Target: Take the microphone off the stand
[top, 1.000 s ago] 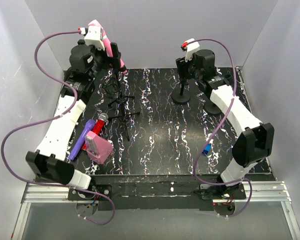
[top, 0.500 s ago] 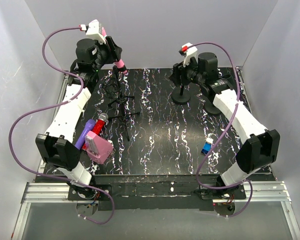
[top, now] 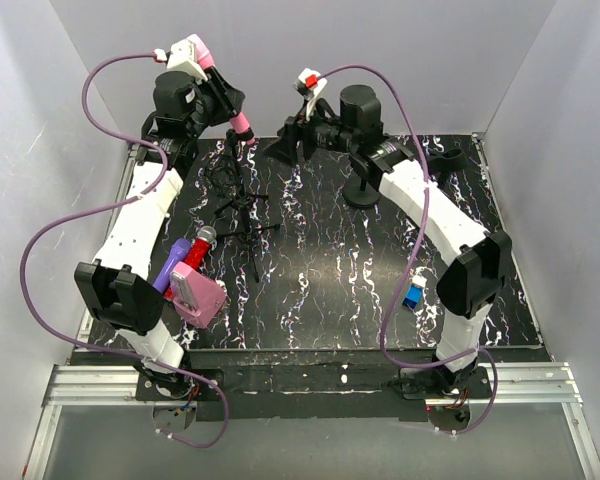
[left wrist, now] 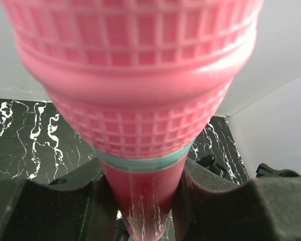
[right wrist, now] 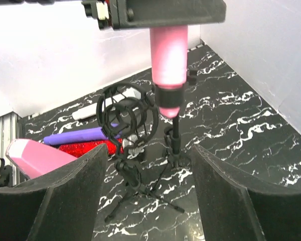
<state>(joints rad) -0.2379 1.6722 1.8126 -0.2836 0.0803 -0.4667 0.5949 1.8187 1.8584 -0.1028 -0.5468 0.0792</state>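
Overhead, left end effector (left wrist: 143, 201) clamps the pink microphone (left wrist: 135, 75); right end effector (right wrist: 148, 201) stands apart, empty.

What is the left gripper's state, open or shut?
Shut on the pink microphone: the left wrist view shows fingers of the left gripper against both sides of its handle, no gap.

A black counter (top: 320, 285) veined with white lay beneath the left tool (top: 230, 112) and the right tool (top: 286, 148). Behind both rose a plain pale back wall (top: 300, 60). Similar side walls (top: 30, 150) closed in beyond each tool's outer side. Nearer than the tools, a metal rail (top: 540, 380) ran along the counter's edge. Light fell soft and even.
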